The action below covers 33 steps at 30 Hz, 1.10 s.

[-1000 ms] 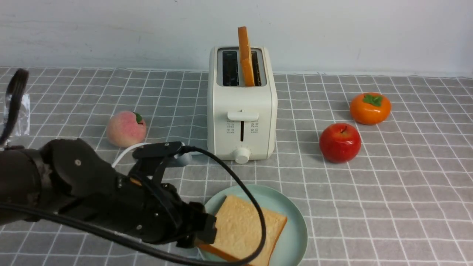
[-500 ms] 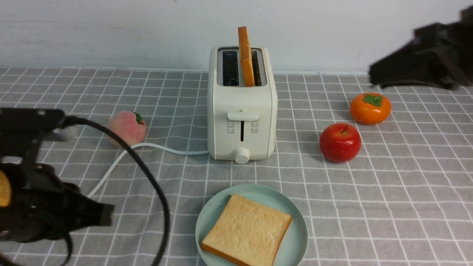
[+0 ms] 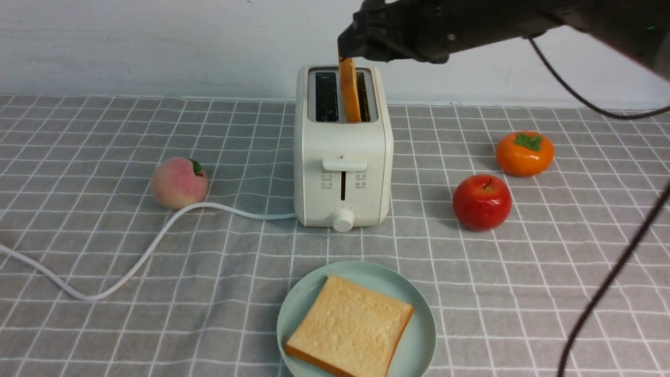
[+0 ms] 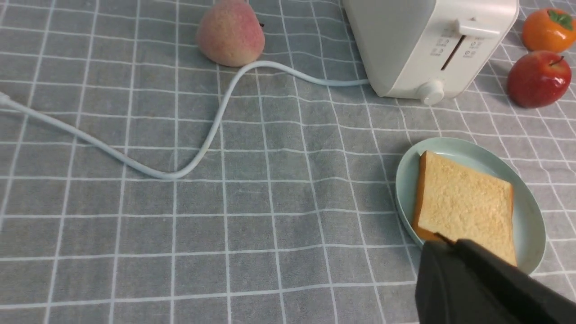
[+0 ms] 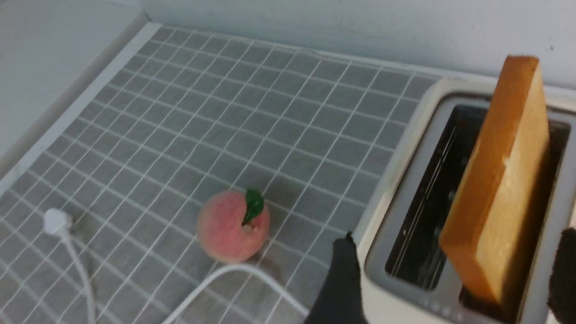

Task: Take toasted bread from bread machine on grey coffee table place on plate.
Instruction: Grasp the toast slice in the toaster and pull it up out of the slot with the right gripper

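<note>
Bread machine (image 3: 343, 173): centre frame; light, could lift or tip if bread drags.
Plate (image 3: 419, 335): lower centre; flat slice (image 3: 348, 327) nearly fills it, second may overhang.
Standing slice (image 3: 349, 89): right-hand slot, leaning.
Right gripper (image 3: 350, 51): spread, straddling its top; off-centre pinch risks slip.
Left gripper (image 4: 445, 256): clenched, empty.

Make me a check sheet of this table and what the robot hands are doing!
Surface: grey coffee table, checked cloth, flat.
Job's things: bread machine upright; one toasted bread slice lies flat on the plate; second slice stands upright in a slot.
Clutter: peach, apple, persimmon, all apart from the plate.
Grippers: right gripper open, astride the upright slice's top; left gripper shut, nothing seen in it.
Cables: white cord snakes past the peach; black arm cable hangs on the right.
Surroundings: white wall behind.
</note>
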Motion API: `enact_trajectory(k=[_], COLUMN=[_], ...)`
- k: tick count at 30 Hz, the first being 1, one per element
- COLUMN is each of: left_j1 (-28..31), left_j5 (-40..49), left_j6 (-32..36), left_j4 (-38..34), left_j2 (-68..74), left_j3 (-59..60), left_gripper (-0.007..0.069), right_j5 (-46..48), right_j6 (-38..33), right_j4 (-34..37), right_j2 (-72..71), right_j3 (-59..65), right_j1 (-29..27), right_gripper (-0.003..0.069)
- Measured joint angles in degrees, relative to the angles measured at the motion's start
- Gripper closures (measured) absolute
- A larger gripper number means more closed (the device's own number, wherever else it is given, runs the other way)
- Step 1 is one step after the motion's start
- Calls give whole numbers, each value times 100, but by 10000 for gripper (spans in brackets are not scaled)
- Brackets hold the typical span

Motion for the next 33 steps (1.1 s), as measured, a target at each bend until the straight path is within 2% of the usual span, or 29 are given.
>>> enact_trajectory(k=[7, 11, 12, 13, 14, 16, 17, 18, 25, 33], left_j1=[0, 0, 0, 0, 0, 0, 0, 0, 0, 0], left_j5=[701, 996, 1022, 1028, 1032, 1035, 1035, 1039, 999, 837], left_j6=[-49, -55, -55, -55, -55, -55, -55, -55, -55, -55], left_j4=[52, 47, 47, 47, 47, 47, 47, 47, 78, 91], left_j2=[-284, -284, -284, -284, -284, -284, -284, -284, -284, -284], left_j3=[0, 0, 0, 0, 0, 0, 0, 0, 0, 0], left_gripper=[638, 638, 638, 638, 638, 638, 638, 638, 638, 638], right_j5=[-680, -974, -1005, -1005, -1005, -1045, -1047, -1041, -263, 1218], right_j6=[0, 0, 0, 0, 0, -5, -5, -5, 0, 16], right_j4=[-39, -162, -315, -355, -455, -613, -644, -723, -1249, -1305], right_j2=[920, 1218, 1255, 1255, 1255, 1238, 1231, 1197, 318, -1652], right_j3=[-347, -355, -355, -355, -361, -373, -373, -373, -373, -482], right_j1=[0, 0, 0, 0, 0, 0, 0, 0, 4, -41], right_gripper=[76, 123, 198, 219, 280, 451, 485, 559, 550, 550])
